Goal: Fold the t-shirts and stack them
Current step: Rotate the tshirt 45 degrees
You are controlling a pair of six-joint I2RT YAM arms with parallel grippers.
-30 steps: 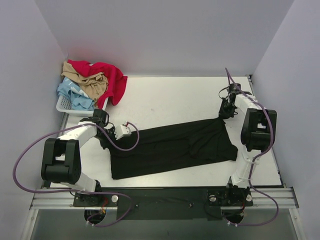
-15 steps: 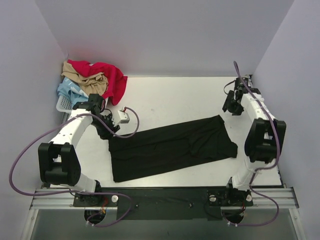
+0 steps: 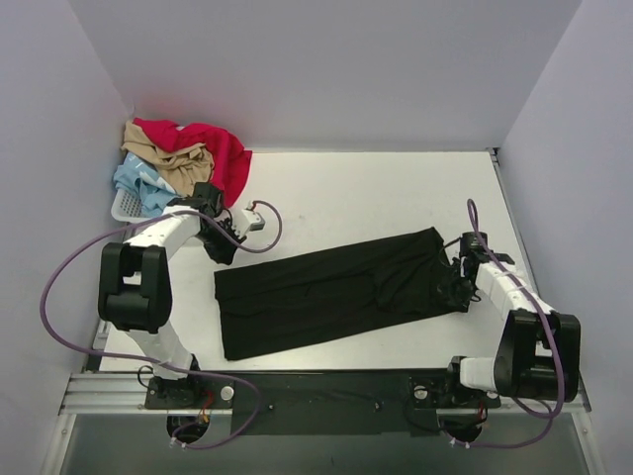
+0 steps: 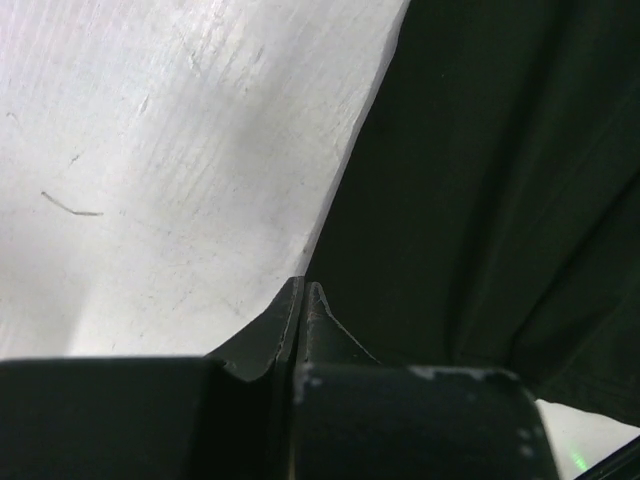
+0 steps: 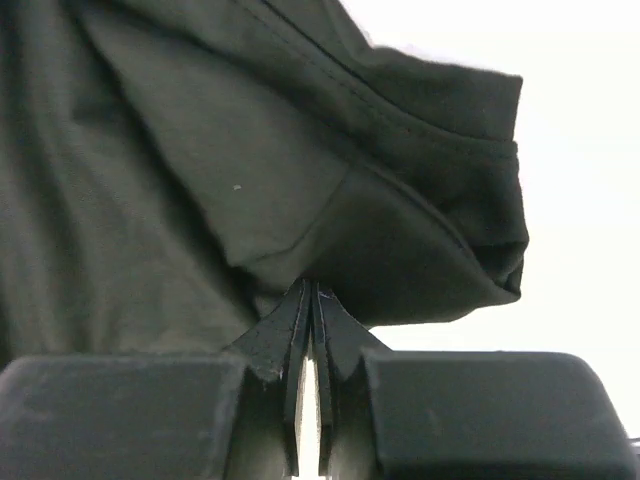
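Note:
A black t-shirt lies folded into a long band across the table's middle. My left gripper is at its far left corner, low on the table. In the left wrist view its jaws are shut, tips meeting right on the cloth's edge. My right gripper is at the band's right end. In the right wrist view that gripper is shut, its tips just over the edge of the black cloth. Red, tan and pale blue t-shirts are heaped at the back left.
The heap rests in and over a white lattice basket against the left wall. Lilac walls close the table on the left, back and right. The arms' mounting rail runs along the near edge.
Both grippers opened, moved and shut again. The left went from the shirt's left edge to its far left corner. The right swung from the far right corner down to the near right end.

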